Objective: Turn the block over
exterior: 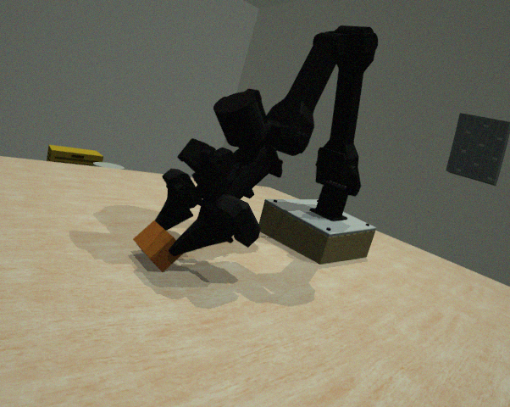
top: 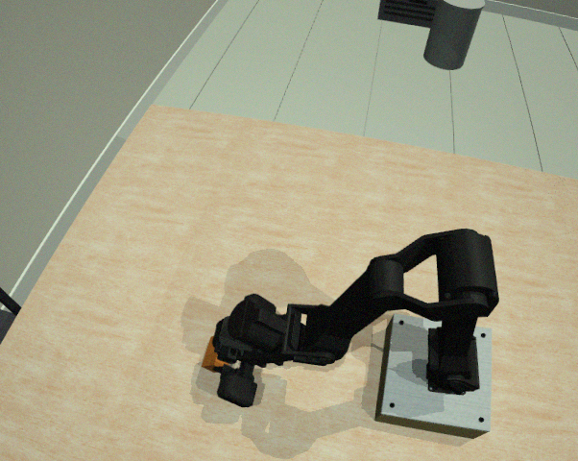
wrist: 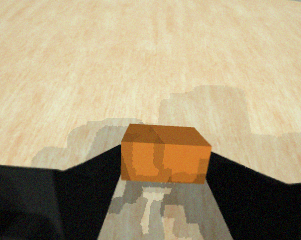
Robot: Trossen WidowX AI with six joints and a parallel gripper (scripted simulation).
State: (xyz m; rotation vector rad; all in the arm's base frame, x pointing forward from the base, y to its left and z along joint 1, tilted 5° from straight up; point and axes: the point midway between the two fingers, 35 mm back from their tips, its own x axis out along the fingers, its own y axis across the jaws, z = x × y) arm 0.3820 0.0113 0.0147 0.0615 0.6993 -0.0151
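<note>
An orange block [top: 210, 354] [exterior: 156, 243] [wrist: 165, 156] sits between my gripper's fingers. My gripper [exterior: 167, 240] [wrist: 162, 152] is shut on the block, one finger on each side. The arm leans low and slanted toward the table, and the block is tilted, with its lower corner at or just above the wooden table [top: 328, 198] [exterior: 290, 342] [wrist: 90, 60]. In the top view the wrist hides most of the block. I see no distinct mark on the faces that show.
The arm's grey base plate [top: 408, 397] [exterior: 316, 238] stands on the table to the right of the block. A yellow box [exterior: 74, 154] lies far off behind the table's edge. A grey cylinder [top: 450, 35] stands on the floor beyond the table.
</note>
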